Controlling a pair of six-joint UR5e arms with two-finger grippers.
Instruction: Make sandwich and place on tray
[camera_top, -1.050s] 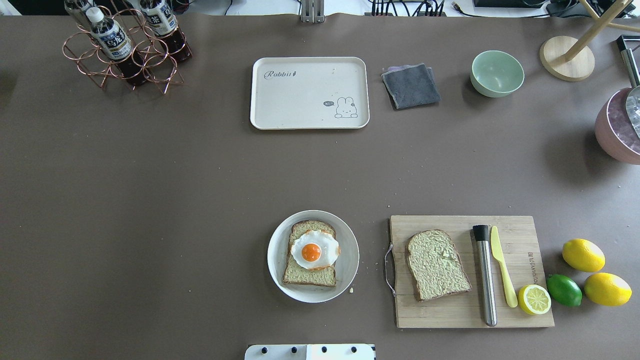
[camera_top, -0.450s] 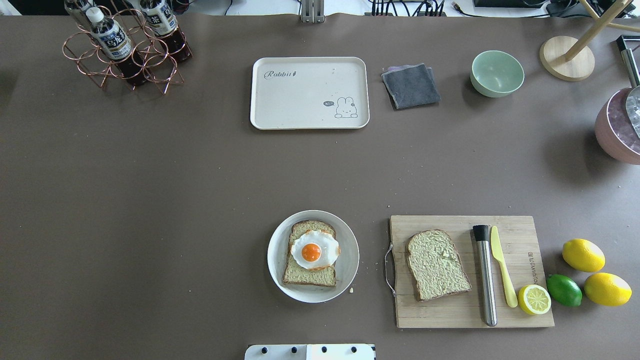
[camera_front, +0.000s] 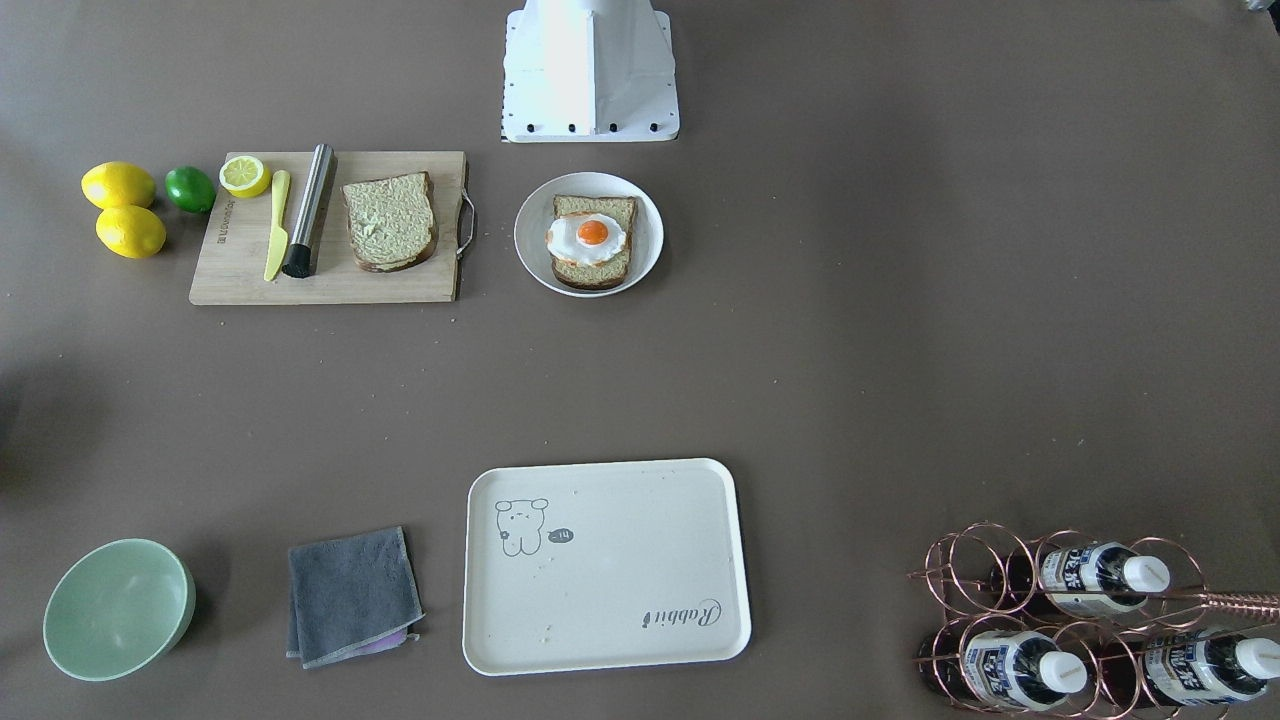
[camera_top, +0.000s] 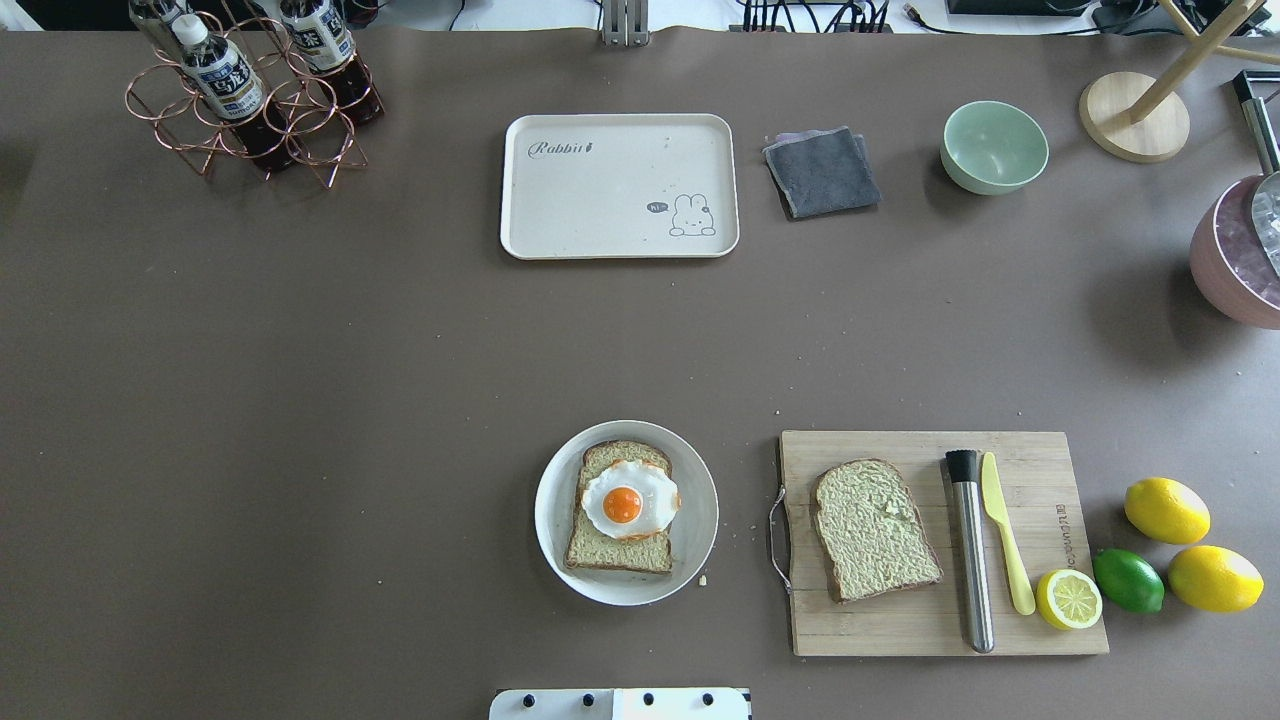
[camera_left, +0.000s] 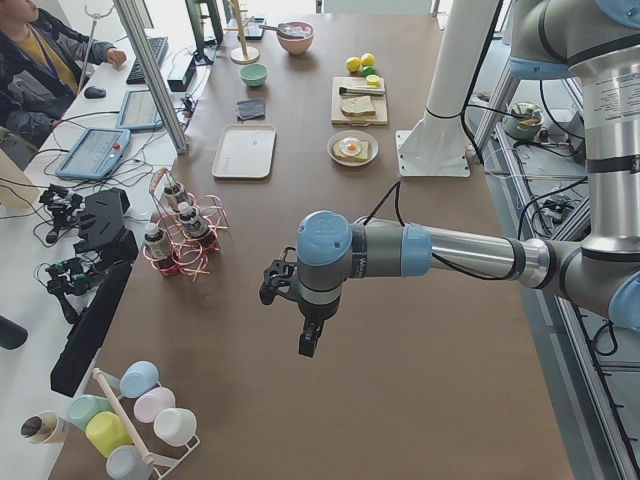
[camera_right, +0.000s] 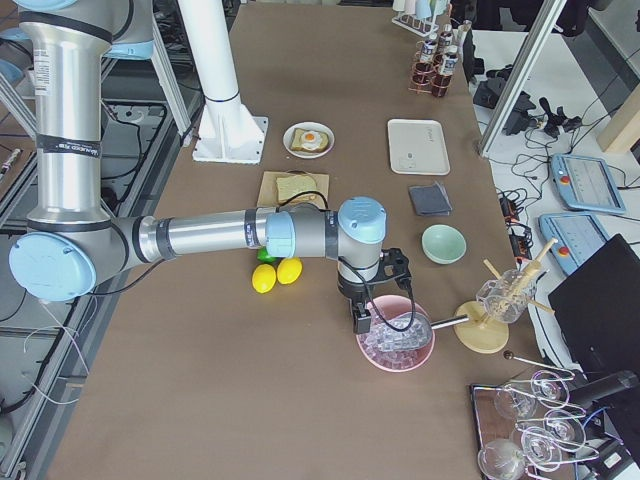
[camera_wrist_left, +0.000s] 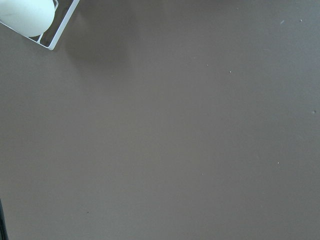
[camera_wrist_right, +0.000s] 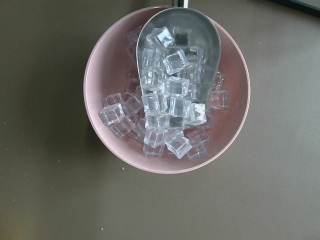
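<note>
Although the egg (camera_top: 628, 502) already lies on one bread slice (camera_front: 592, 275) in the round white plate (camera_top: 700, 505), near the robot's base at the middle of the worktop (camera_top: 300, 400), I judge the sandwich (camera_top: 612, 552) only half built. The second slice (camera_top: 875, 530) lies face up on the wooden cutting board (camera_top: 900, 630), just right of the plate and apart from it. The tray (camera_top: 600, 200) sits at the far side, well apart from both slices, with no bread on it. What is left, as I read it, is to lift the second slice onto the egg, then carry the stack across to the tray. Neither arm is near the food. The left fingers (camera_left: 309, 340) hang over bare worktop far out to the left, and the right fingers (camera_right: 361, 320) hover above the pink bowl of ice (camera_wrist_right: 95, 80) at the right end. Both show only in the side views, so I cannot tell whether either pair is apart or together.
</note>
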